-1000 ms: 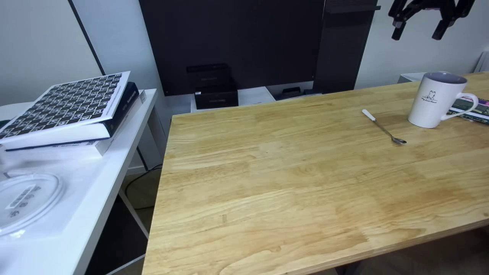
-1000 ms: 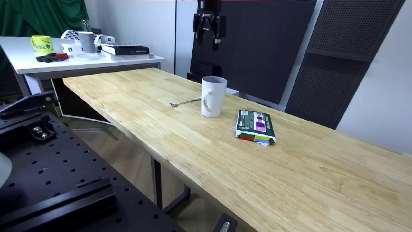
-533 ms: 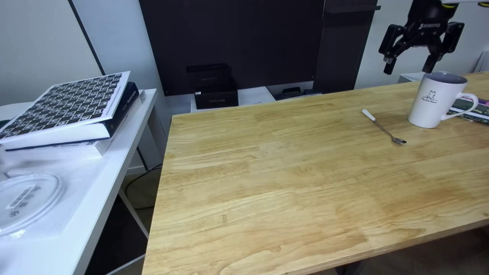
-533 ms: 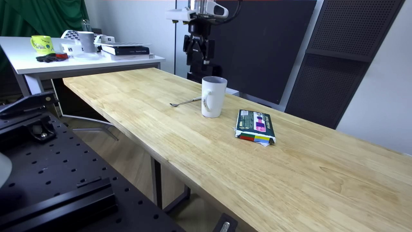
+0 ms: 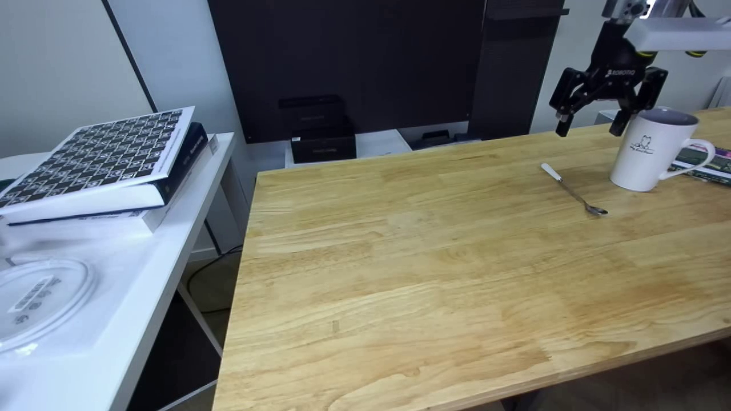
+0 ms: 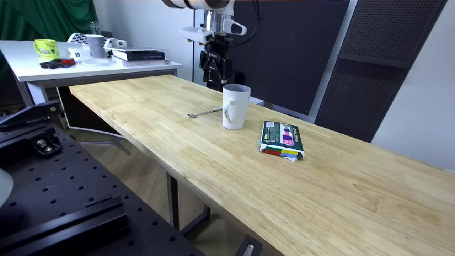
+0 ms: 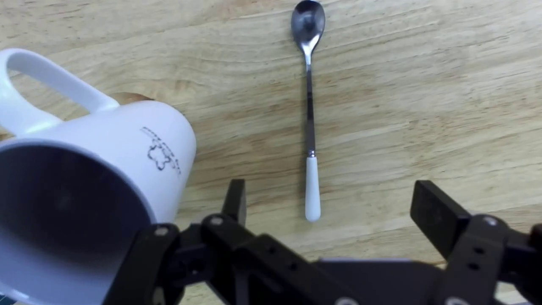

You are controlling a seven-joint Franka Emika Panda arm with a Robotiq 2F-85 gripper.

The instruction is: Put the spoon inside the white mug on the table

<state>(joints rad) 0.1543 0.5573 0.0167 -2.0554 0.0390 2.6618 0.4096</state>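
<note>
Notably, only an exterior view shows a yellow cup (image 6: 47, 49); the wrist view looks inside the mug (image 7: 123, 146). Spread wide, the empty pincer (image 7: 332, 203) hangs clear of the spoon (image 7: 310, 116).

The white mug (image 6: 239, 106) is grey inside and printed with a dark line drawing. The spoon (image 7: 310, 114) is silver with a white handle, the desk (image 5: 400, 285) tan and streaky-grained, the end effector (image 5: 590, 127) black.

the spoon (image 7: 310, 118) is shiny metal, its handle (image 7: 312, 190) smooth; the mug (image 5: 651, 151), glossy ceramic; the table (image 5: 445, 274), grained wood.
</note>
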